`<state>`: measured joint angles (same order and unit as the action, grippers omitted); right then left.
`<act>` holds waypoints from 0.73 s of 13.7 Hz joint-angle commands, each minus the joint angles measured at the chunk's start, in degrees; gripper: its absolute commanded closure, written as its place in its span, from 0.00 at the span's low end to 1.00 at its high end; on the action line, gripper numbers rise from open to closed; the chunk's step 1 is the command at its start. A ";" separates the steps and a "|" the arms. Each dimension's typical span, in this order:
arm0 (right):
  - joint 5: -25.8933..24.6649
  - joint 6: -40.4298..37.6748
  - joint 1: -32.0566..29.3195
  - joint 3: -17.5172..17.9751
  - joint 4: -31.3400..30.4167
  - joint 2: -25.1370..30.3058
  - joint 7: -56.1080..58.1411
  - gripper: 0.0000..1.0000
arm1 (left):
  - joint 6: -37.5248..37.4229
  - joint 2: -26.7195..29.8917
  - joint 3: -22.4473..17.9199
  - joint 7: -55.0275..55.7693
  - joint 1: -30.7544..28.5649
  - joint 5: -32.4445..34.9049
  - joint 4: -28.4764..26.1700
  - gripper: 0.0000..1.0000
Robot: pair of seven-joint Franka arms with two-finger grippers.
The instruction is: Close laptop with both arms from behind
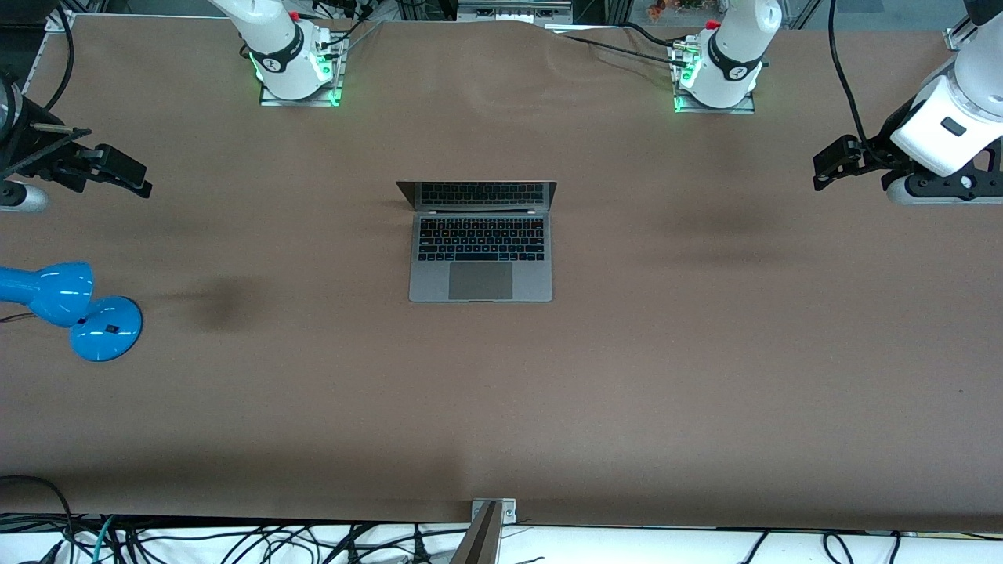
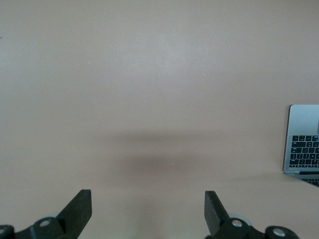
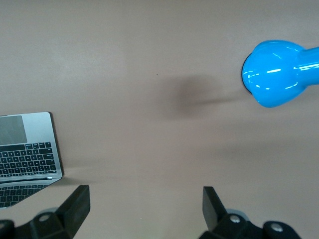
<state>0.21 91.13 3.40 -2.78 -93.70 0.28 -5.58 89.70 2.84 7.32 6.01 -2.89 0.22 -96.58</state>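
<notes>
Nothing is done yet: the laptop (image 1: 481,241) sits open mid-table, lid upright, untouched. The left gripper (image 2: 148,211) hangs over bare table toward the left arm's end, fingers wide apart; the right gripper (image 3: 146,209) hangs over the right arm's end near the blue lamp (image 1: 66,308), fingers likewise spread. Both must reach the lid and fold it down
</notes>
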 commanded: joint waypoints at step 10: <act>1.19 -0.42 -0.32 0.14 0.10 0.16 0.75 0.00 | -2.33 -0.56 -0.20 -0.13 -0.27 1.80 2.54 0.00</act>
<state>0.51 91.12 3.40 -2.78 -93.70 0.28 -5.58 88.81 2.83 7.00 6.01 -2.98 0.22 -96.38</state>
